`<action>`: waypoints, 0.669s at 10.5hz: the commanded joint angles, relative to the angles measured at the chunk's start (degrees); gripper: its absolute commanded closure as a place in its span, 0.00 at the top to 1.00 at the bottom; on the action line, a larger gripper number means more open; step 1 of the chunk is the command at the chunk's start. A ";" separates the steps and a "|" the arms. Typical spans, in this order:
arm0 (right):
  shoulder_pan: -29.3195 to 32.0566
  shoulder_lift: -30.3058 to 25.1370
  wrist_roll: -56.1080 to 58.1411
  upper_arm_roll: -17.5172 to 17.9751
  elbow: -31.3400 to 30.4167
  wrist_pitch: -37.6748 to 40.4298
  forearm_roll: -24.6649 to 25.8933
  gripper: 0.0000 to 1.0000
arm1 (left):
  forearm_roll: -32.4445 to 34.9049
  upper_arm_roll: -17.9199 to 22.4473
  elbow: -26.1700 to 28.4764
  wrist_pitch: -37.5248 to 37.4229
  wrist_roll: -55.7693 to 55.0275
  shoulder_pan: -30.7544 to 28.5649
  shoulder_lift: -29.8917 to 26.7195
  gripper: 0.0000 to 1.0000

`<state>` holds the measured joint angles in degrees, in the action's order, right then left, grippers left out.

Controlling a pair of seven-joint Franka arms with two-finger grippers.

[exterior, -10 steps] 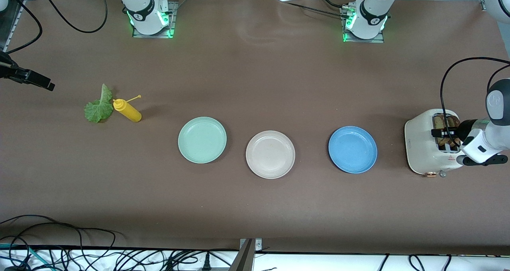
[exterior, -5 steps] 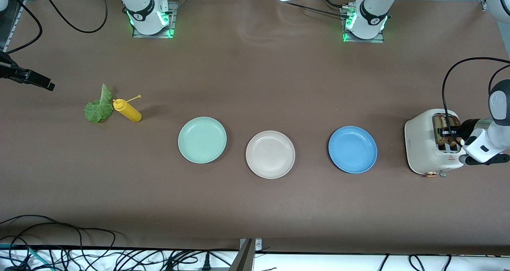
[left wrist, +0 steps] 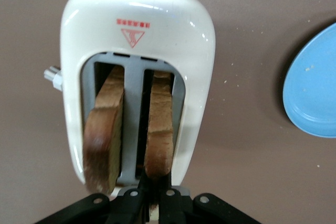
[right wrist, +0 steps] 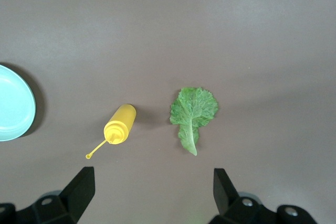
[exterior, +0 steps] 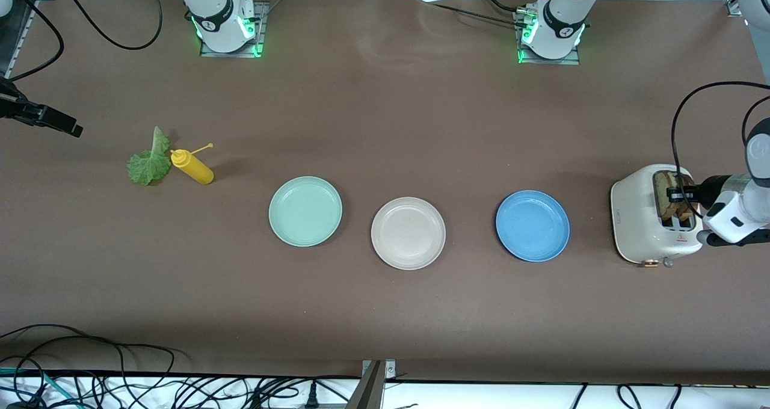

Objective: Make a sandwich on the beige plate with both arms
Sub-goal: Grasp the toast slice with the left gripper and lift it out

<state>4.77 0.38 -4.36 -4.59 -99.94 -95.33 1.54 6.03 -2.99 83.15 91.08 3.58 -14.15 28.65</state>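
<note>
Two brown-crusted bread slices (left wrist: 160,129) stand on edge in the slots of a smooth white toaster (exterior: 637,216) with a red triangle label, at the left arm's end of the tabletop. The left claw (left wrist: 149,203) is pinched on one slice. The round beige plate (exterior: 408,233) lies bare, nearer the right arm's end than the toaster, between the green and blue plates. The right claw (right wrist: 152,192) hangs wide open over the lettuce leaf (right wrist: 192,114)

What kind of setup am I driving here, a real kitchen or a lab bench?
Likely a lab bench staged as a kitchen: arm bases bolted to a brown-covered table, loose cables along its edge, and a toaster and plates as props.
</note>
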 commanded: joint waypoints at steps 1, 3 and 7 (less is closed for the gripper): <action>0.07 0.32 0.58 -0.15 1.06 0.85 -0.93 1.00 | 1.88 -0.79 0.26 -4.85 0.55 -0.35 -4.74 0.00; 0.16 0.32 0.58 -0.15 1.06 0.94 -0.93 1.00 | 1.88 -0.96 -1.13 -7.21 0.46 -0.35 -6.15 0.00; 0.16 0.32 0.76 -0.24 1.06 0.94 -0.93 1.00 | 1.26 -1.31 -9.92 -16.62 0.46 0.08 -6.33 0.00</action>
<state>4.77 0.39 -4.36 -4.60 -99.93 -95.32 1.54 6.04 -3.36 76.56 77.67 3.58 -14.14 22.19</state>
